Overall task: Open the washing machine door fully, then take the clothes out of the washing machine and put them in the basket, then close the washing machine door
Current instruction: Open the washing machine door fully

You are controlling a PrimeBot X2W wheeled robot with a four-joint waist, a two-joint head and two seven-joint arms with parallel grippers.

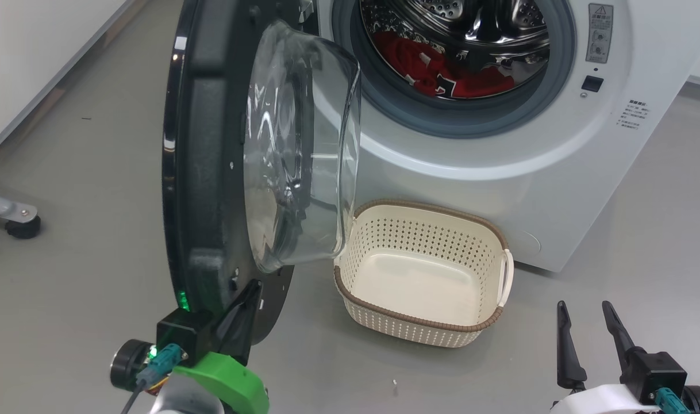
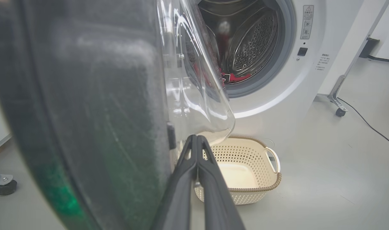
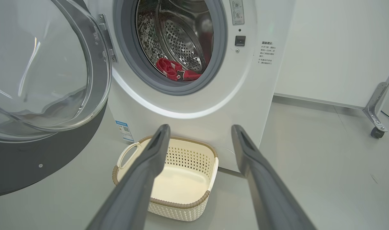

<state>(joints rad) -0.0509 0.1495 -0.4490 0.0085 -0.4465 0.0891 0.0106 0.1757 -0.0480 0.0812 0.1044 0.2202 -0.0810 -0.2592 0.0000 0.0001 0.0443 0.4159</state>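
The left gripper (image 1: 250, 292), fingers pressed together on nothing, points up at the lower inner rim of the washing machine door (image 1: 206, 172), seemingly touching it. The right gripper (image 1: 584, 310) hangs spread wide, empty. The cream basket (image 1: 425, 208) holds nothing. Red clothes (image 1: 436, 75) lie inside the washing machine (image 1: 499, 167), its glossy black door swung out.

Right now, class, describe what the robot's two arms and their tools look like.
The left tool and right tool each have two long, dark, tapering fingers on a black block with a teal cable plug. The left joins a bright green collar and shows a green light; the right joins a white collar.
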